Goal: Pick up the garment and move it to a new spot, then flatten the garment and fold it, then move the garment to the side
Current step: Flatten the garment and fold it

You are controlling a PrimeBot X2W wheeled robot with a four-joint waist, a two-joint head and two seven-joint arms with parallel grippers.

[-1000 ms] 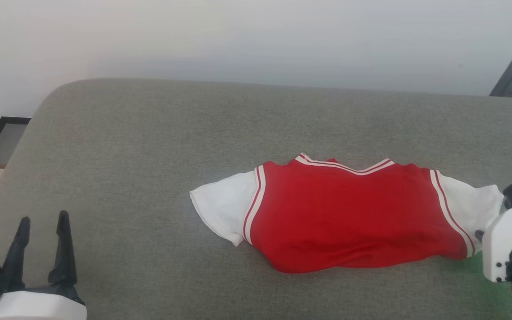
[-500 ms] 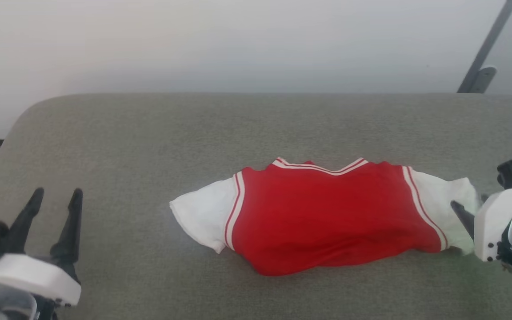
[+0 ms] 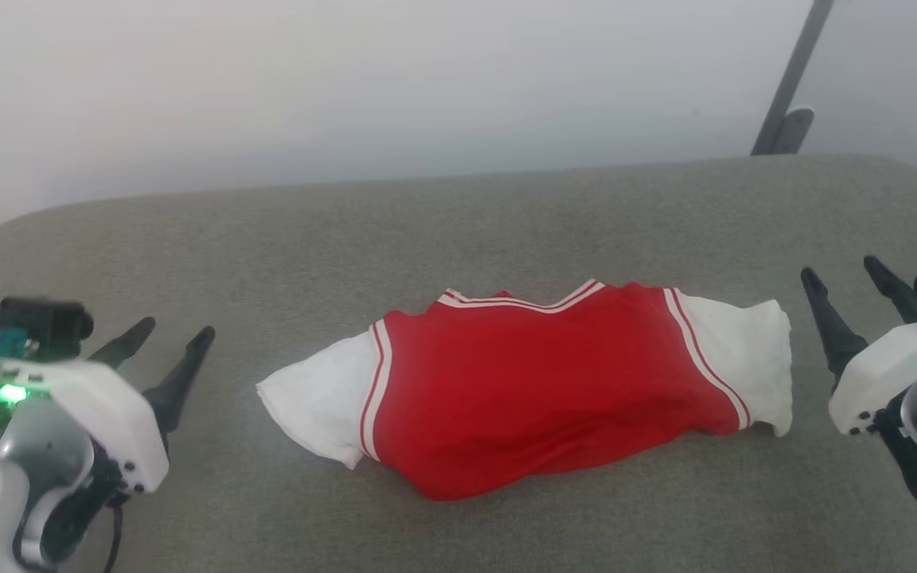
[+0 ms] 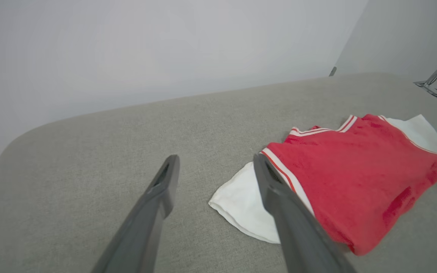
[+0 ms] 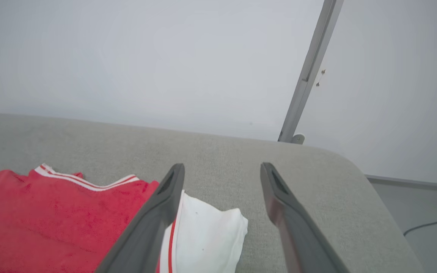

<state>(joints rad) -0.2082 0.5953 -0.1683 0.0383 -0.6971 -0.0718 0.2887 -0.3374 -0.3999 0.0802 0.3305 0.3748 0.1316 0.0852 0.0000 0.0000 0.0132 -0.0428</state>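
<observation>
— How many garments are on the grey padded surface (image 3: 458, 223)?

— One. The garment (image 3: 538, 398) lies near the middle of it, red body up, with the striped collar trim (image 3: 518, 301) towards the wall (image 3: 347, 79).

— Sleeves?

— Two, both white: one sleeve (image 3: 311, 402) spreads towards the robot's left, the other sleeve (image 3: 745, 358) towards its right. Each joins the red with white-and-red stripes.

— And the grippers?

— Two, one on each side of the shirt. The left gripper (image 3: 178, 328) hovers near the left sleeve, its two dark fingers spread with nothing between them. The right gripper (image 3: 839, 268) sits just beside the right sleeve, its two fingers also spread and empty. Neither touches the cloth, as far as the head view shows.

— Anything else?

— One grey metal bar (image 3: 789, 87) slants up the wall behind the far right corner, and one green light (image 3: 9, 392) glows on the left wrist.
</observation>
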